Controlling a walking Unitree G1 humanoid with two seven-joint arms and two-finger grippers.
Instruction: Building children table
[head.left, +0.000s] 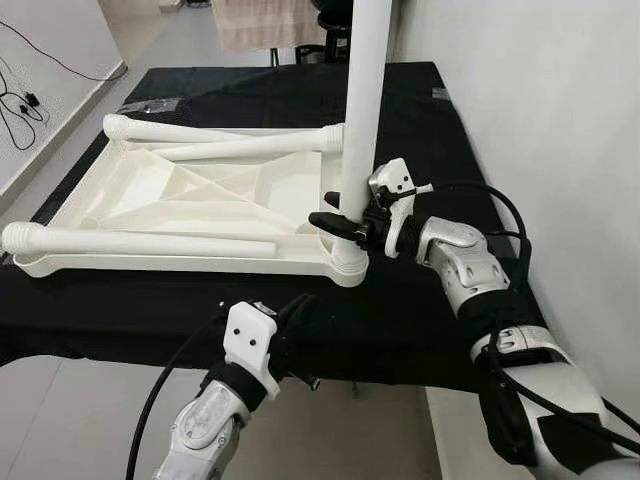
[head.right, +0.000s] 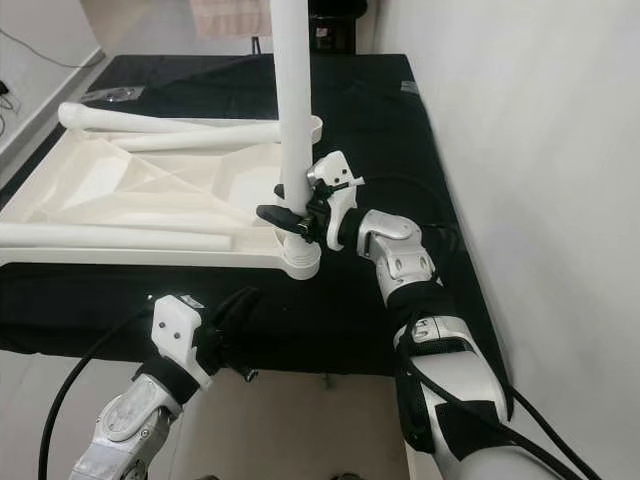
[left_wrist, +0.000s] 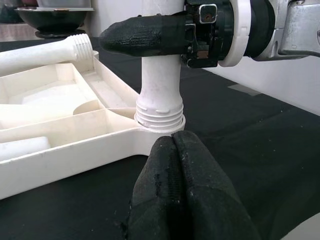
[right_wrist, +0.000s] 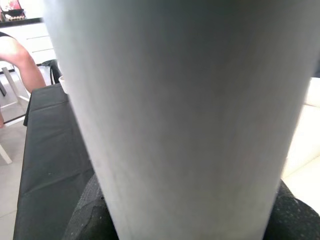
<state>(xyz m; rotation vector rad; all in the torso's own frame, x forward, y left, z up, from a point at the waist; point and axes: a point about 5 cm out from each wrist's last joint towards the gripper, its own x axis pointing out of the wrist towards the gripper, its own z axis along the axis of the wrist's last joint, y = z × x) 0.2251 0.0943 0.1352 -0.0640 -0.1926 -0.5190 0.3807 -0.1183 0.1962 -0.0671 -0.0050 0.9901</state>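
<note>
The right hand (head.left: 345, 222) grips the upright leg (head.left: 362, 120) just above the tabletop (head.left: 150, 200) corner socket; the left hand (left_wrist: 177, 185), closed and empty, hovers near that corner.

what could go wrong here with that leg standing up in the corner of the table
The upright leg is tall and the right end effector grips it low, just above the socket, so it may lean and cross-thread. Some thread shows above the tabletop corner, so it may not be fully seated. The left end effector sits off the tabletop, so turning could slide it on the black cloth.
</note>
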